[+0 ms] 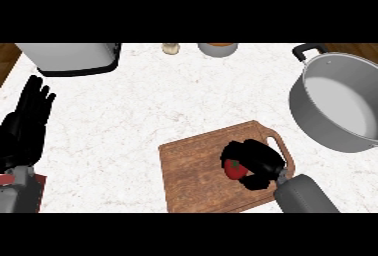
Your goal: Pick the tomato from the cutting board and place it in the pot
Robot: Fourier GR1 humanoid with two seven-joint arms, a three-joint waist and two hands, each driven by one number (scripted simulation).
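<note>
A red tomato [235, 170] lies on the wooden cutting board [193, 170] at the lower middle of the head view. My right hand [257, 159] sits over the board with its fingers and thumb curled round the tomato, hiding part of it. The grey pot [336, 100] stands at the right edge of the counter, open at the top, up and to the right of the board. At the left edge my left hand [26, 127] rests open with fingers pointing up.
A grey appliance [72, 57] stands at the back left. A small pale object [170, 48] and an orange-topped container [218, 48] stand at the counter's back edge. White counter lies between the board and the pot.
</note>
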